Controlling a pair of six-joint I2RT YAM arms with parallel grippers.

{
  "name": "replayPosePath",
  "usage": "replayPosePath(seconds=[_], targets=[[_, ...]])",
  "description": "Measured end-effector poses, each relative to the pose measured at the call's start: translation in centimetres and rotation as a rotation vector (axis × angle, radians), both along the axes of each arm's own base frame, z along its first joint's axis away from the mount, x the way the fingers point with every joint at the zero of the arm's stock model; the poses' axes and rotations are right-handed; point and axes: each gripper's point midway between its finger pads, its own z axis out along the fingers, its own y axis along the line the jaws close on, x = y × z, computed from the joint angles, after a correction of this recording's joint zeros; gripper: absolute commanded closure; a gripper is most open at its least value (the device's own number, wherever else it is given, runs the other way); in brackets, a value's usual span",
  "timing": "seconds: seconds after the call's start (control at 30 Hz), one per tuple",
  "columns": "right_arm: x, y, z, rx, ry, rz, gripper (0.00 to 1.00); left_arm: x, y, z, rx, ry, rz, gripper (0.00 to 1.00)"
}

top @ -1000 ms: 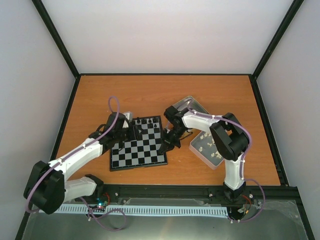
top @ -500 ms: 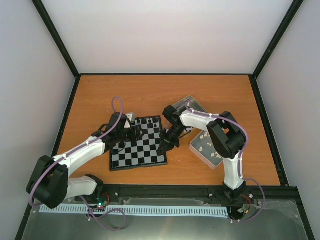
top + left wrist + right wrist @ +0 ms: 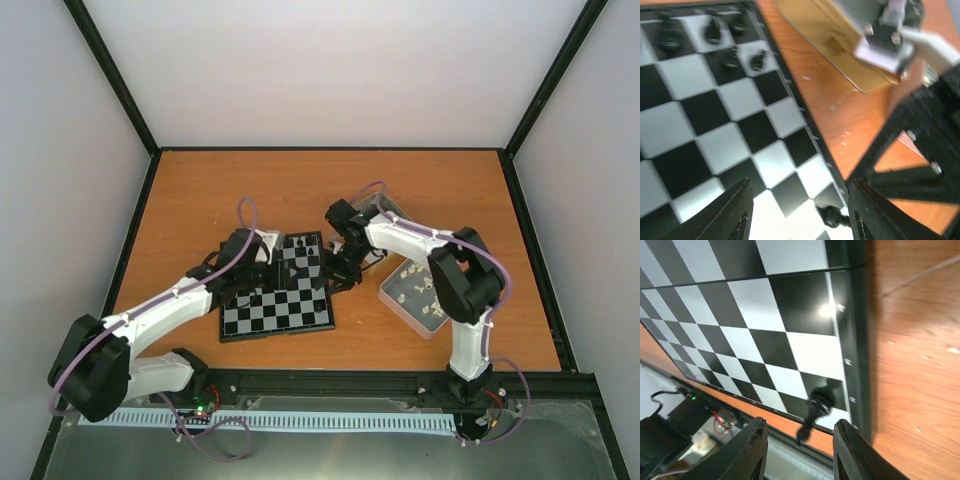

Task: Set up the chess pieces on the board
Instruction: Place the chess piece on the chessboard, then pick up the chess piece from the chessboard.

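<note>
Two shallow metal tins sit on the table point(image 3: 200, 190) to the right of the board point(image 3: 275, 312). The nearer tin point(image 3: 400, 311) holds a loose scatter of cream-white pieces point(image 3: 412, 290). The farther tin point(image 3: 393, 208) is mostly hidden behind the right arm, so its contents cannot be made out. The board lies flat near the table's middle, slightly skewed, with its long edges running roughly left to right. A handful of black chess pieces point(image 3: 712, 31) stand in two rows at its far edge, on neighbouring squares. One more black piece point(image 3: 815, 410) is on a square at the board's right edge, just inside the border. In the right wrist view its long axis slants toward the border, and in the left wrist view the same piece point(image 3: 834, 218) looks stretched sideways. Whether it stands upright or has tipped over cannot be told. The right end effector point(image 3: 799, 440) hangs over that edge with its fingers point(image 3: 747, 450) spread. The lone piece is in the gap just beyond the tips, and neither finger touches it. The left end effector point(image 3: 800, 200) is above the board's right half, fingers point(image 3: 735, 212) also spread, pinching nothing. From above, the two end effectors are close together at the board's far right part, the left one point(image 3: 268, 268) over the squares and the right one point(image 3: 338, 275) at the border.
</note>
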Motion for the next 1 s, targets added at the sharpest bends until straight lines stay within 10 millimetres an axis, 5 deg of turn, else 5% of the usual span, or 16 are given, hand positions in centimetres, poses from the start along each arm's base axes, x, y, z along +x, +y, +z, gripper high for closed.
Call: replayPosePath(seconds=[0.23, 0.5, 1.0], targets=[[0.1, -5.2, 2.7, -0.073, -0.269, -0.057, 0.62, -4.4, -4.5, 0.8, 0.007, -0.05, -0.203, 0.43], [2.8, -10.9, 3.7, -0.207, -0.464, -0.232, 0.62, -6.4, -6.0, -2.8, 0.148, 0.042, -0.27, 0.46], [3.7, -12.9, 2.7, -0.227, -0.505, -0.3, 0.62, -6.8, -7.2, -4.7, 0.182, 0.14, -0.298, 0.61]])
